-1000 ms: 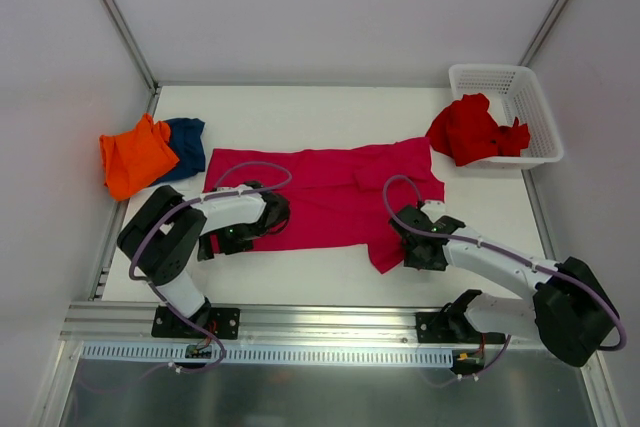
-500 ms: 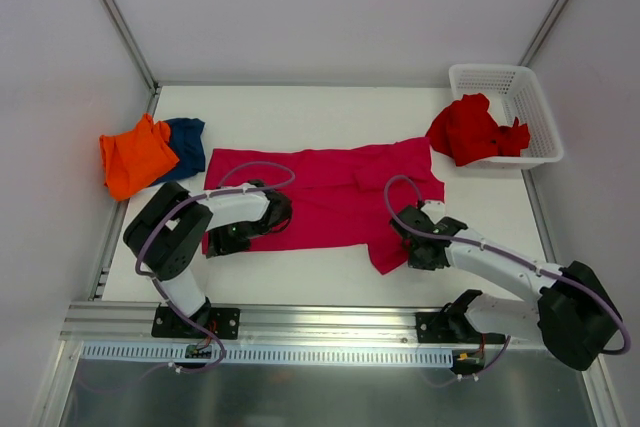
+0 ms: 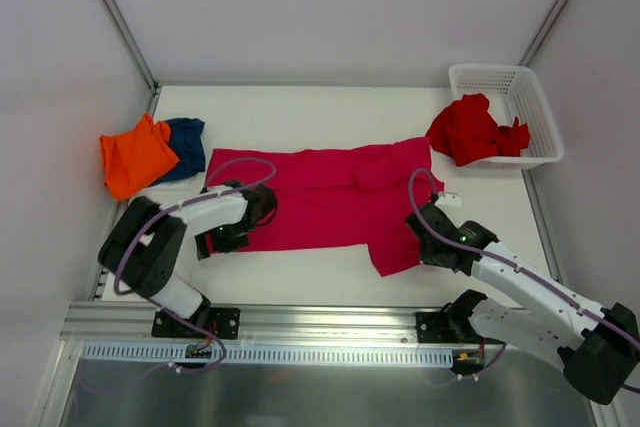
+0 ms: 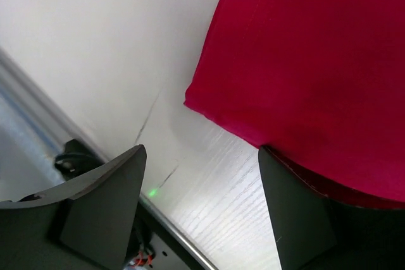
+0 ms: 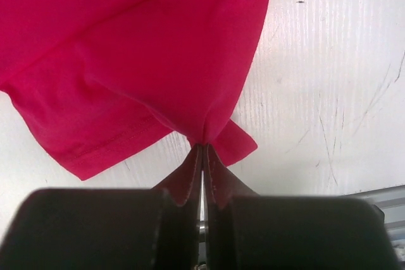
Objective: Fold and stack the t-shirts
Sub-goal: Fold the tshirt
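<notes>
A crimson t-shirt [image 3: 320, 197] lies spread across the middle of the table. My right gripper [image 3: 428, 244] is shut on a pinch of its near right edge [image 5: 204, 132], by the sleeve, and the cloth bunches up at the fingertips [image 5: 204, 150]. My left gripper [image 3: 215, 239] is open and empty at the shirt's near left corner [image 4: 190, 102]. Bare table shows between its fingers [image 4: 199, 213], and the right finger [image 4: 297, 207] rests against the shirt's hem.
Folded orange [image 3: 135, 157] and blue [image 3: 185, 145] shirts lie at the far left. A crumpled red shirt [image 3: 470, 132] hangs out of the white basket [image 3: 520, 97] at the far right. The table's metal front rail [image 3: 320, 322] runs behind the arms.
My right gripper has closed on the shirt's edge and risen a little, drawing the cloth with it. My left gripper has stayed at the shirt's corner.
</notes>
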Tool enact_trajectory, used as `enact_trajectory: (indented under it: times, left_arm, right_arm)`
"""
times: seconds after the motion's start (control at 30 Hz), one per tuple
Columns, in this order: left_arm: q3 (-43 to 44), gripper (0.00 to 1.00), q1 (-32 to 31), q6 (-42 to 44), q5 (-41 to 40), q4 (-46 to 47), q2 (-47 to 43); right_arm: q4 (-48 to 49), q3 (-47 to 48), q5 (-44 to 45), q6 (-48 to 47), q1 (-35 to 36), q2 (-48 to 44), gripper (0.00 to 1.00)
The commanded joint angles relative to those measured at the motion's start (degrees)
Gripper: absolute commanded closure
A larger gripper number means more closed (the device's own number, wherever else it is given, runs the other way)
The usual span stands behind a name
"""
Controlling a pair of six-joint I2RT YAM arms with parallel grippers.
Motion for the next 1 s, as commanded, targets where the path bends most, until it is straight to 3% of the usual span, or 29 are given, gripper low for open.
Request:
enact_trajectory:
  times: [0.0, 0.13, 0.23, 0.57, 0.63, 0.67, 0.7, 0.97]
  left_arm:
    - [-5.7, 0.27, 4.2, 9.1, 7.0, 12.8, -9.5]
    - [-7.9, 0.29, 5.7, 13.0, 9.7, 15.4, -14.1]
    - [-8.1, 0.3, 8.8, 16.1, 13.6, 19.3, -13.7]
    - [-8.3, 0.32, 13.6, 19.1, 15.7, 22.9, -11.9]
    - [-8.7, 0.55, 14.3, 18.6, 16.4, 22.9, -11.2]
    - [-8.7, 0.74, 14.7, 18.5, 16.7, 22.7, -10.9]
    - [-8.7, 0.99, 15.1, 18.5, 17.5, 22.8, -10.3]
    - [-8.4, 1.0, 15.6, 18.5, 17.7, 21.3, -9.9]
  right_arm:
    - [-1.9, 1.2, 0.4, -2.0, 0.3, -1.6, 1.0]
    - [-1.6, 0.8, -0.2, -2.6, 0.3, -3.1, 1.0]
    - [-1.5, 0.5, -0.4, -2.7, 0.3, -4.4, 1.0]
    - [-1.5, 0.0, -0.5, -2.7, 0.2, -6.3, 1.0]
    - [-1.5, 0.0, -0.4, -2.6, 0.2, -6.0, 1.0]
    - [-1.5, 0.0, -0.4, -2.6, 0.3, -5.9, 0.99]
    - [-1.5, 0.0, -0.4, -2.7, 0.2, -5.8, 0.99]
    - [-2.0, 0.5, -0.4, -2.3, 0.2, -5.7, 1.0]
